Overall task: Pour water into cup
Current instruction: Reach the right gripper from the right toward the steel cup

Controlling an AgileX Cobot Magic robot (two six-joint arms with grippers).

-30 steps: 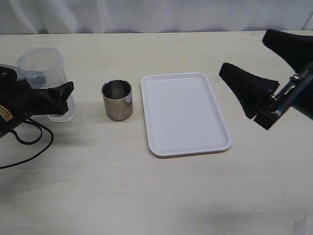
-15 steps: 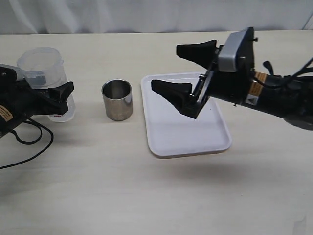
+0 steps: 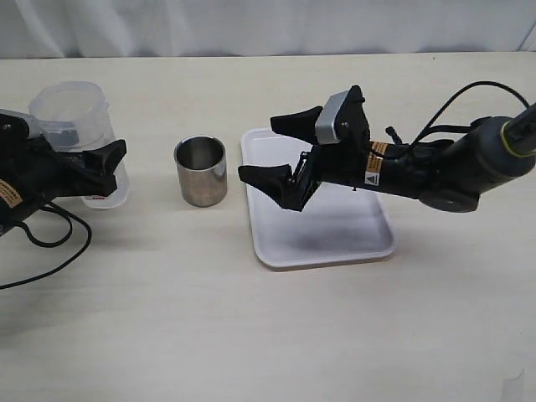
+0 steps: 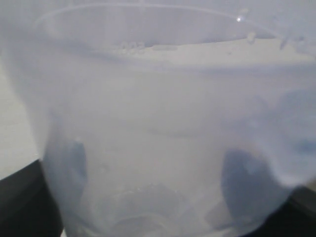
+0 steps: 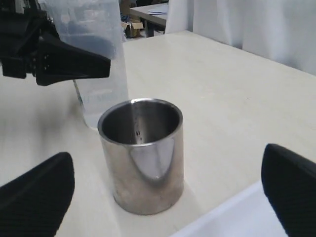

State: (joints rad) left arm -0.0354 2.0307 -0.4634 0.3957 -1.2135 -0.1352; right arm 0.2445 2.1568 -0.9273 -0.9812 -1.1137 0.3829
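The right gripper (image 3: pixel 257 149) is the thing that moves: a second ago it hangs at the far right edge of the scene, half a second ago it is above the white tray (image 3: pixel 335 249), and now it sits low over the tray's left part, its spread jaws pointing left at the stainless-steel cup (image 3: pixel 200 172). The jaws are wide apart and hold nothing. In the right wrist view the cup stands centred between the two fingertips but ahead of them, so it is near and not yet enclosed.

The cup itself has not shifted; it stands upright on the table (image 3: pixel 251 335), just left of the tray and well right of the clear plastic container (image 3: pixel 74 126). Its inside looks empty.

On the left nothing changes. The left gripper (image 3: pixel 92 157) stays at the container, one finger in front of the wall and dark shapes on both sides in the left wrist view, so it appears to be pinching the container, which stands upright. How much water it holds cannot be told.

My reading is that the right arm is coming in to take or steady the cup before the left arm tips the container; pouring has not begun
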